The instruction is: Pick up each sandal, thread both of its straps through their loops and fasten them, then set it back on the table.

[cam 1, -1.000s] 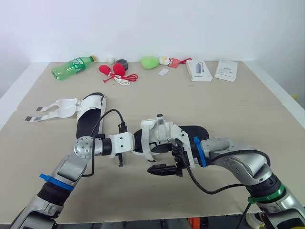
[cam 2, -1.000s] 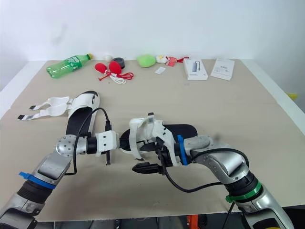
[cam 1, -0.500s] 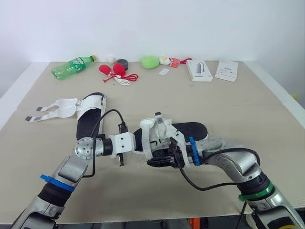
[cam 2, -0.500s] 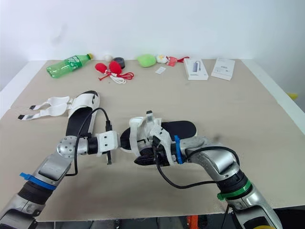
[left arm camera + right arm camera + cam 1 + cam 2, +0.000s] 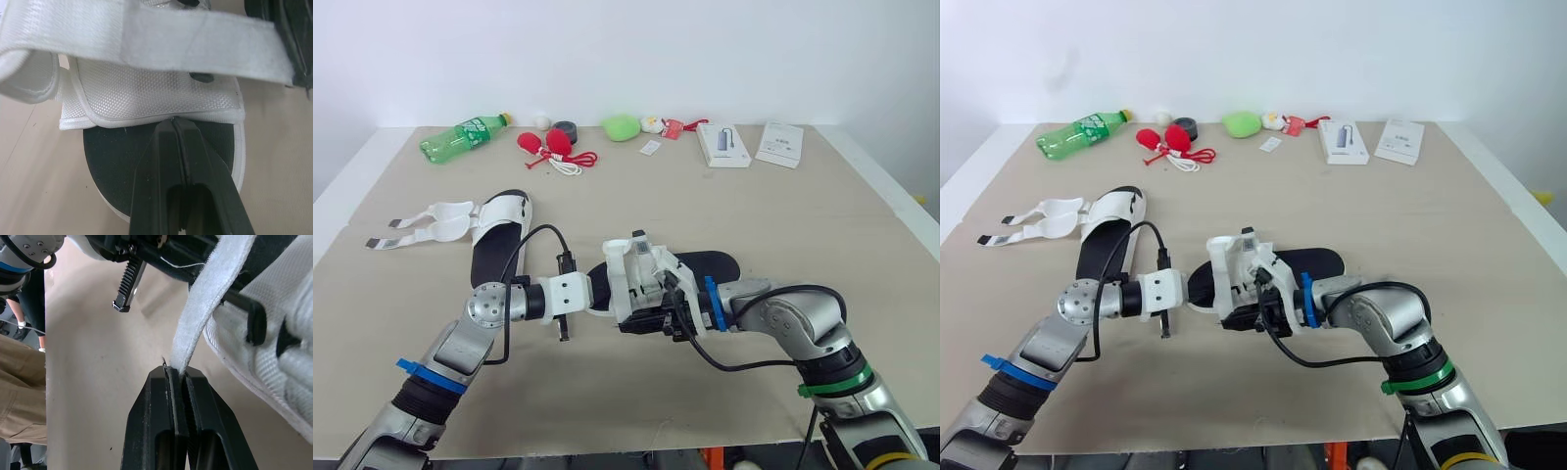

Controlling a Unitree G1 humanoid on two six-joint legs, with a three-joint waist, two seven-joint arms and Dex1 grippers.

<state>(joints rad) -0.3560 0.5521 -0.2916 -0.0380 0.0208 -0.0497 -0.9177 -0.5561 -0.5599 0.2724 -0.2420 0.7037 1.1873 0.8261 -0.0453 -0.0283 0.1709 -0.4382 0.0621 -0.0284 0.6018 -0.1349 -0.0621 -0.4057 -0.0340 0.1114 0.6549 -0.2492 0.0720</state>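
Observation:
A black-soled sandal [image 5: 705, 266] with white straps is held just above the table's middle, between both arms. My left gripper [image 5: 174, 121] is shut on the edge of its white mesh upper [image 5: 146, 93] at one end. My right gripper [image 5: 175, 374] is shut on the free end of a white strap [image 5: 205, 298] that hangs from the sandal's near side; its fingers [image 5: 641, 323] sit below the straps. A second sandal [image 5: 496, 245] lies on the table to the left, its white straps [image 5: 435, 222] splayed open.
Along the table's far edge lie a green bottle [image 5: 460, 137], red items with a cord [image 5: 550, 147], a dark tape roll [image 5: 565, 128], a green toy [image 5: 620, 126] and two white boxes [image 5: 722, 144] [image 5: 777, 143]. A person's trouser leg [image 5: 19, 387] stands beside the table.
My right gripper stayed near the sandal and closed its wide-open jaws on the hanging strap end. The left arm and its grip stayed put.

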